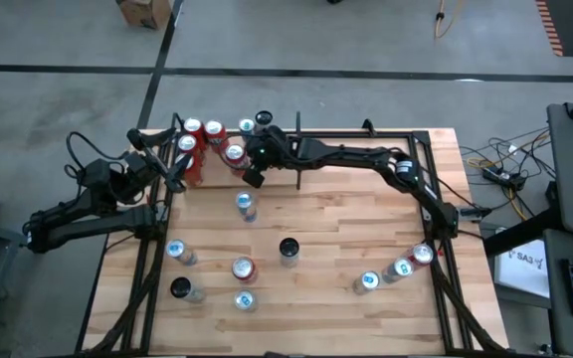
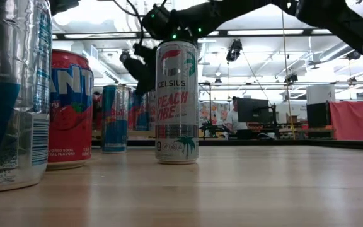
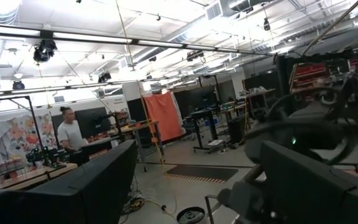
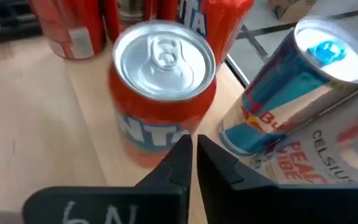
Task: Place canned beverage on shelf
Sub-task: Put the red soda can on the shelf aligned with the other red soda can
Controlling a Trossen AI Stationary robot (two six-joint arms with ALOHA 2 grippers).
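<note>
The shelf (image 1: 209, 175) is the narrow black-framed bay at the table's far left. Several cans stand upright on its plank floor. Nearest my right gripper is an orange soda can (image 4: 160, 93) (image 1: 234, 154). A blue and silver can (image 4: 291, 93) stands beside it. My right gripper (image 4: 193, 149) (image 1: 254, 178) is shut and empty, tilted down, just to the right of the orange can and above the plank. My left gripper (image 1: 174, 172) waits open at the shelf's left side, holding nothing.
Several loose cans stand about the table, among them one (image 1: 246, 206) just near of the shelf, a dark one (image 1: 288, 249) at the middle and three (image 1: 401, 268) at the near right. The black frame posts (image 1: 298, 149) border the bay. A white peach-labelled can (image 2: 176, 101) stands close to the low camera.
</note>
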